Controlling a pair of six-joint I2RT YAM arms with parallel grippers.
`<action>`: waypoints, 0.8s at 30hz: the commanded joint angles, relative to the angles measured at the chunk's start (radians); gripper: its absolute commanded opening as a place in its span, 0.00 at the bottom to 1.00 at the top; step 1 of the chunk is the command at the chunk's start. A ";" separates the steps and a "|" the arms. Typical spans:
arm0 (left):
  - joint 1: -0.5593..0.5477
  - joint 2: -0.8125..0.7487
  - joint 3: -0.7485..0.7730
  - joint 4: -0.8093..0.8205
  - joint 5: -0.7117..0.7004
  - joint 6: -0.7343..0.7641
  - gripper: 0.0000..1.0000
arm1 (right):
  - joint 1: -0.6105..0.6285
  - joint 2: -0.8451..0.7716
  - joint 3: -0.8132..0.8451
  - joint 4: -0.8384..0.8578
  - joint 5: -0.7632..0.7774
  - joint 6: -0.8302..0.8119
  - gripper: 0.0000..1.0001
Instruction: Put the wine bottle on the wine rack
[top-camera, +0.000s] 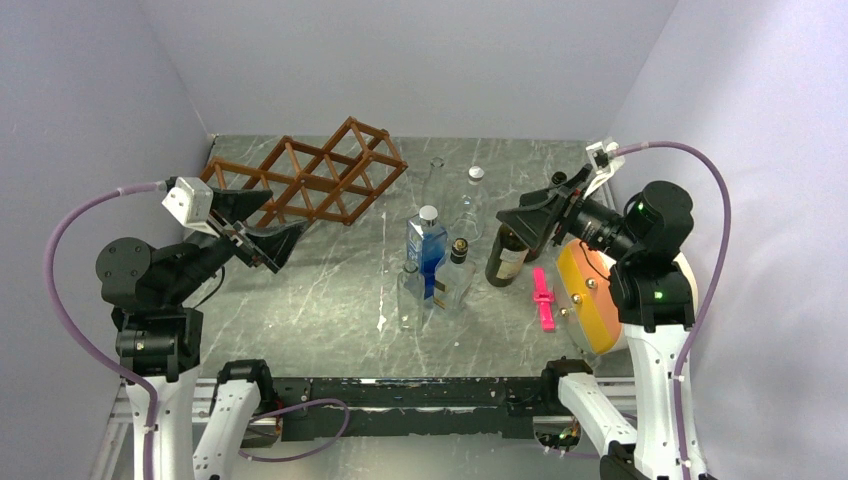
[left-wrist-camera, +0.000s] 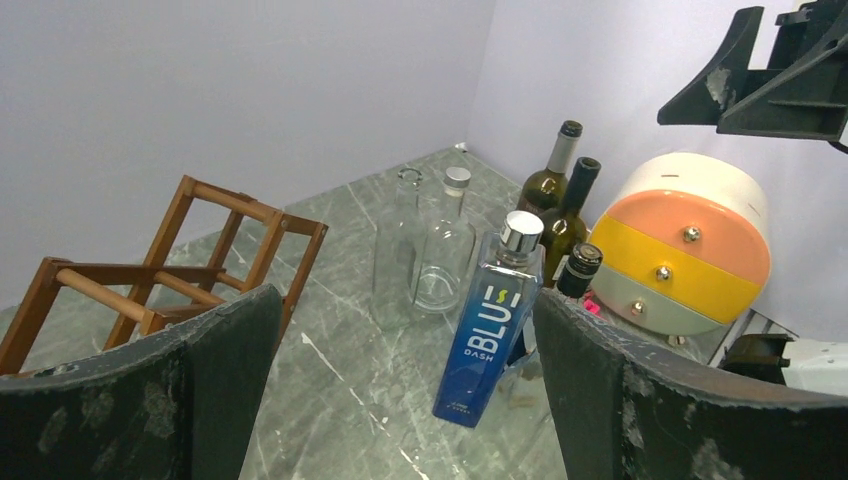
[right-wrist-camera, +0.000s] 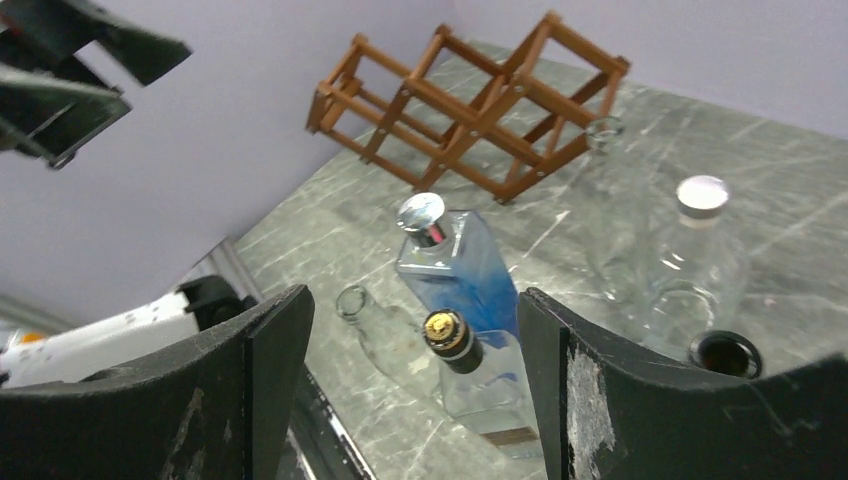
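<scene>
The wine rack (top-camera: 305, 180), a reddish-brown wooden lattice, lies at the back left of the table; it also shows in the left wrist view (left-wrist-camera: 170, 265) and the right wrist view (right-wrist-camera: 470, 100). A dark wine bottle (top-camera: 506, 258) stands upright right of the middle, just under my right gripper (top-camera: 518, 228). Its open mouth (right-wrist-camera: 725, 353) sits beside the right finger, outside the jaws. A second dark bottle (left-wrist-camera: 548, 180) stands behind the first (left-wrist-camera: 568, 222). My right gripper (right-wrist-camera: 410, 305) is open and empty. My left gripper (top-camera: 272, 222) (left-wrist-camera: 405, 300) hangs open and empty near the rack's front.
A blue bottle (top-camera: 427, 248), a clear black-capped bottle (top-camera: 457, 272), an open clear bottle (top-camera: 410, 295) and two clear bottles behind (top-camera: 470, 200) crowd the middle. A round white, orange and yellow drawer unit (top-camera: 585, 290) and a pink object (top-camera: 543, 298) sit at right.
</scene>
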 joint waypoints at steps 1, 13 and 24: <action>0.011 0.007 -0.010 0.044 0.061 -0.025 0.99 | 0.047 -0.016 -0.024 0.087 -0.123 0.014 0.78; 0.011 0.055 -0.018 0.010 0.007 -0.050 0.98 | 0.433 0.136 0.023 0.034 0.180 -0.062 0.47; 0.012 0.058 -0.042 0.005 -0.022 -0.030 0.97 | 0.823 0.241 0.008 -0.056 0.545 -0.190 0.48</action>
